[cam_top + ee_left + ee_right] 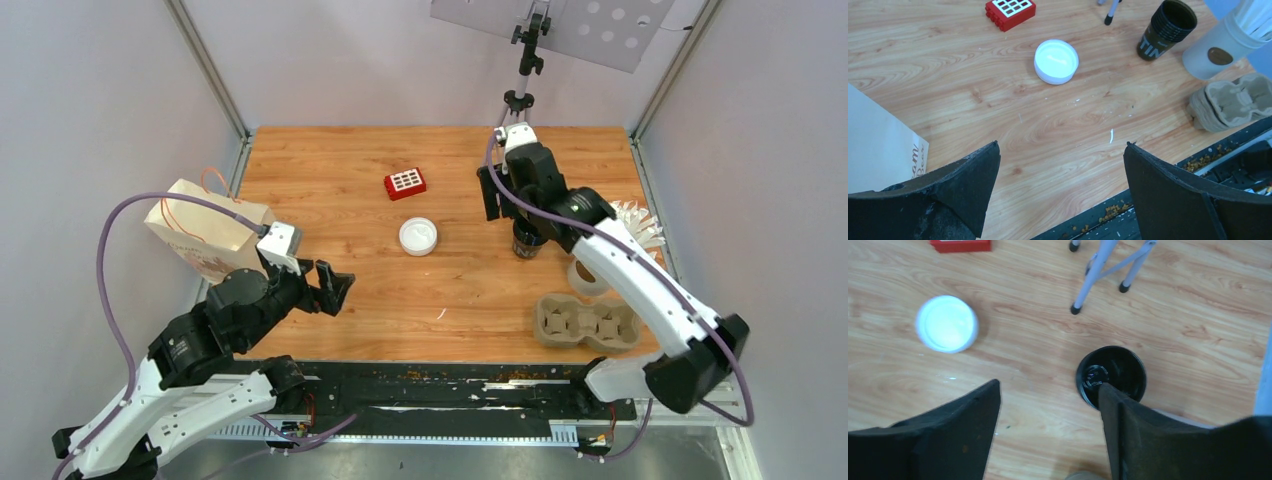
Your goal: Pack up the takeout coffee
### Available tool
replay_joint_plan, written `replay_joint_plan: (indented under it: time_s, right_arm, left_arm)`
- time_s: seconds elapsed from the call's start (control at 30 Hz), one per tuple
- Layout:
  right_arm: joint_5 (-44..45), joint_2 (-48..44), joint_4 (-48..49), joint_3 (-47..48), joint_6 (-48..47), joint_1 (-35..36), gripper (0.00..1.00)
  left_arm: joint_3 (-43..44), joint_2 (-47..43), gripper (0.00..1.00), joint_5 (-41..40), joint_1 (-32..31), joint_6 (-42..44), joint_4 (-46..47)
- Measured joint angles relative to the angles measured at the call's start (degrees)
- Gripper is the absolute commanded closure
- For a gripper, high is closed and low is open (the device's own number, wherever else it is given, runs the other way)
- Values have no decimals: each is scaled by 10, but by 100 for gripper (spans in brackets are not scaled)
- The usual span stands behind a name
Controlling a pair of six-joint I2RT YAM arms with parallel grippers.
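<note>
The left gripper (1063, 150), far left of the grey-brown moulded cardboard tray (585, 322), gapes wide and holds nothing. The right gripper (1048, 387), partly open and empty, hangs over the stack of black paper cups (1111, 376) just beyond that tray's left end, with one finger at the rim. Closing off-centre like this could tip the stack. It stands upright, long axis vertical, mouth up and uncovered. A round white plastic lid (418, 236) lies farther left of the tray.

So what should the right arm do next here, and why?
Probably centre the right gripper over the black cup and lower it before closing. The jaws stand apart, one fingertip overlapping the open, lidless mouth, the other outside. The white lid lies off to one side.
</note>
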Motion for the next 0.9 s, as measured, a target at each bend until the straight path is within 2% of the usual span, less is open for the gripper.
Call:
replay_joint_plan:
  time_s: [0.13,0.23,0.53,0.9]
  right_arm:
    - [0,76,-11,32,-37,-39,58]
    - [-7,122,-25,51,-58,-63,66]
    - [-62,161,-56,54,-78,-117,69]
    - [-117,177,-58,42,-89,-132,73]
  left_arm:
    - [19,-1,0,9,0,-8,-9]
    - [24,0,0,20,0,-19,-19]
    - [24,-1,0,41,0,-42,-38]
    - [24,4,0,43,0,-52,-39]
